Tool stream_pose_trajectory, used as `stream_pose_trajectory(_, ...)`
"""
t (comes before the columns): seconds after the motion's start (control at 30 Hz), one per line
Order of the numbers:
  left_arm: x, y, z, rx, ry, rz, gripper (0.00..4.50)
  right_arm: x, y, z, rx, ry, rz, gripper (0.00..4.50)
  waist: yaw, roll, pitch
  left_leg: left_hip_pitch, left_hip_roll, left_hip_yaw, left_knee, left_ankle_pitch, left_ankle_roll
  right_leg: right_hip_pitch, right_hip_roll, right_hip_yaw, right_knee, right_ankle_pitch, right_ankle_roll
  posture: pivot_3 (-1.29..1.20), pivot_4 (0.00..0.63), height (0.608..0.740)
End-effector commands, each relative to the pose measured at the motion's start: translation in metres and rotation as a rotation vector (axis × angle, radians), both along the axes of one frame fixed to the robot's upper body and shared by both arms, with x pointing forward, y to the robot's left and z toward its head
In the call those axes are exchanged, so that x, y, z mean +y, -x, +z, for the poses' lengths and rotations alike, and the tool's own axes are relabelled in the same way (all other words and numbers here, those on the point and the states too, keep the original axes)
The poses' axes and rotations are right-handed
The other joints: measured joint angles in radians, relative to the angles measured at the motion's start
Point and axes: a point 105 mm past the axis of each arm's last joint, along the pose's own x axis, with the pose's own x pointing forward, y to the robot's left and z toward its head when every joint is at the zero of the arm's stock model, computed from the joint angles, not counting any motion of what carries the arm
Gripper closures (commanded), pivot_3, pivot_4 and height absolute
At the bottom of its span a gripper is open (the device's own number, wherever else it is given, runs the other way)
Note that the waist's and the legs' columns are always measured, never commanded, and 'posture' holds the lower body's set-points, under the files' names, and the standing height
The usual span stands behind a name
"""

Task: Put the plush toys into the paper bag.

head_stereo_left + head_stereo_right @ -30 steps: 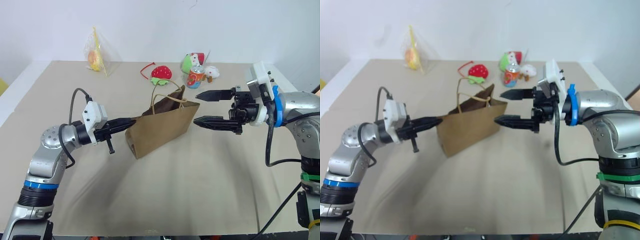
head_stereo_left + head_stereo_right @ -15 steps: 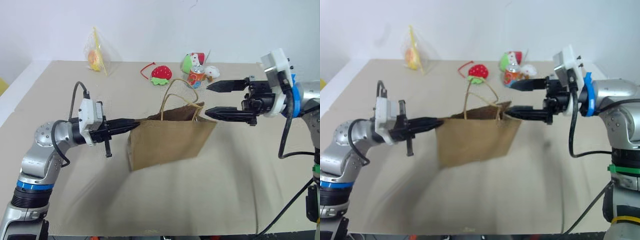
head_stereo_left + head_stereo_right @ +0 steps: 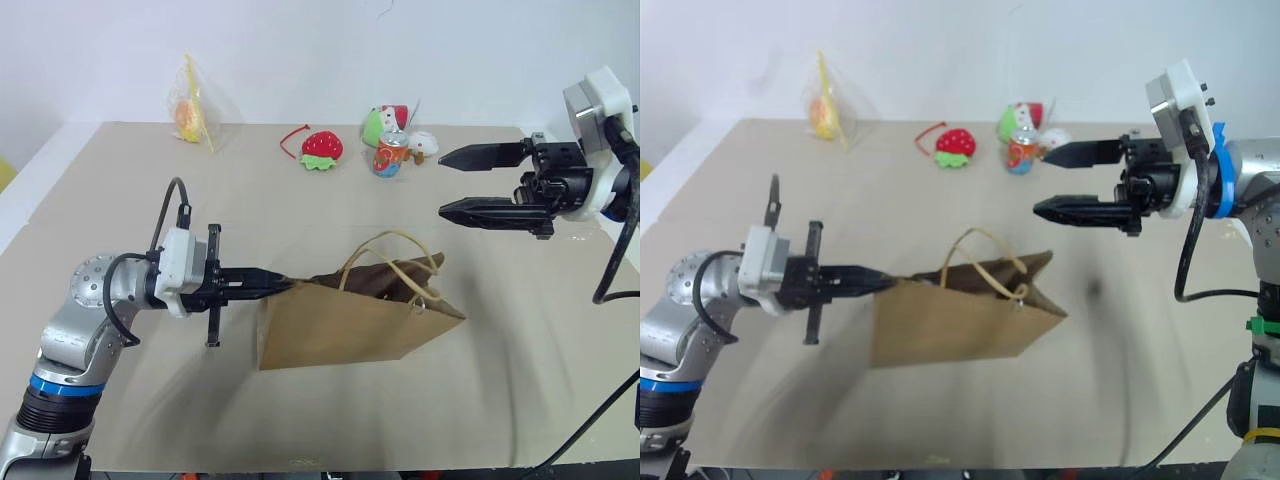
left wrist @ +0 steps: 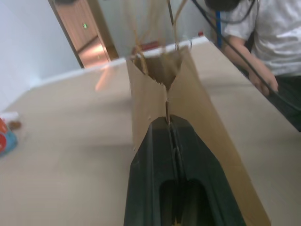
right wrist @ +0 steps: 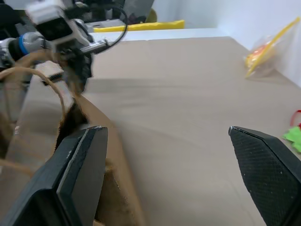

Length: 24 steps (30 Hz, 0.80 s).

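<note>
left gripper (image 3: 285, 287) clamped tight on side edge of plain brown kraft paper bag (image 3: 345, 327), near its top; bag's far lower corner tilted off beige tabletop (image 3: 150, 200), mouth gaping, tan cord handles (image 3: 400, 262) looping up. right gripper (image 3: 442, 182) wide apart, holding nothing, hanging above & beyond bag's right end, not touching. white egg plush w/ brown feet (image 3: 425, 145) far back on table, just beside colourful printed can (image 3: 391, 156); red strawberry plush (image 3: 322, 149) near; clear plastic bag w/ yellow-orange contents (image 3: 190, 112) far left. person in white shirt (image 4: 268, 33) past table in left wrist view.
</note>
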Motion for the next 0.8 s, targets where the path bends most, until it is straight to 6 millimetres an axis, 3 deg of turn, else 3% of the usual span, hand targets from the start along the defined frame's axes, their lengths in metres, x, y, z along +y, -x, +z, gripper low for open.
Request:
stream_pose_trajectory(0.03,0.01,-0.011,-0.018,-0.017,-0.079,0.017,4.5,0.0,0.011,0.008,-0.04,0.001,0.019,0.05,0.0,0.0,0.0,0.0,0.0,0.0,0.0,0.0,0.0,0.0,0.0,0.0,0.0,0.0,0.0,0.0,0.15,0.74)
stream_pose_trajectory(0.1,0.013,-0.015,-0.023,-0.033,-0.104,0.02,4.5,0.0,0.01,0.004,-0.039,0.007,0.016,0.05,0.0,0.0,0.0,0.0,0.0,0.0,0.0,0.0,0.0,0.0,0.0,0.001,0.0,0.0,0.0,0.0,0.15,0.74)
stream_pose_trajectory(0.2,0.015,-0.018,-0.018,-0.054,-0.106,0.019,3.71,-0.001,0.009,-0.001,-0.036,0.012,0.016,0.0,0.0,0.0,0.0,0.0,0.0,0.0,0.001,0.0,0.0,0.0,-0.001,0.001,0.0,0.0,0.001,0.0,0.15,0.74)
stream_pose_trajectory(0.23,0.017,-0.019,-0.013,-0.065,-0.1,0.026,3.14,-0.001,0.009,-0.001,-0.036,0.009,0.015,0.0,0.0,0.0,0.0,0.0,-0.001,0.001,0.001,0.0,0.0,0.0,-0.002,0.001,0.0,0.001,0.001,0.0,0.15,0.74)
stream_pose_trajectory(0.43,0.021,-0.012,0.026,-0.096,-0.043,0.07,1.42,-0.009,0.003,-0.003,-0.048,-0.002,-0.02,0.0,0.0,0.001,0.0,-0.001,0.0,0.0,0.001,0.0,0.0,0.0,-0.001,0.001,0.0,0.0,0.001,0.0,0.15,0.74)
stream_pose_trajectory(0.53,0.016,-0.005,0.051,-0.059,0.032,0.108,0.06,-0.017,-0.003,-0.005,-0.05,-0.011,-0.06,0.0,-0.001,0.001,0.0,0.0,0.001,0.0,0.0,0.0,0.0,-0.001,-0.002,0.001,0.0,0.0,0.001,0.0,0.15,0.74)
stream_pose_trajectory(0.67,0.019,-0.005,0.068,0.008,0.097,0.2,0.06,-0.027,-0.012,-0.005,-0.061,-0.028,-0.111,0.0,-0.001,0.001,0.0,-0.001,0.001,0.0,0.0,0.0,0.0,-0.001,-0.002,0.001,0.0,0.0,0.001,0.0,0.15,0.74)
stream_pose_trajectory(0.73,0.028,-0.016,0.068,0.038,0.106,0.294,0.06,-0.031,-0.017,-0.007,-0.064,-0.037,-0.133,0.0,-0.001,0.001,0.0,0.0,0.001,0.0,0.001,0.0,0.0,0.0,-0.002,0.001,0.0,0.0,0.001,0.0,0.15,0.74)
stream_pose_trajectory(0.8,0.048,-0.041,0.06,0.043,0.093,0.461,0.06,-0.037,-0.026,-0.015,-0.083,-0.036,-0.168,0.0,-0.001,0.001,0.0,0.001,0.0,0.0,0.001,0.0,0.0,0.0,0.0,0.001,0.0,0.0,0.001,0.0,0.15,0.74)
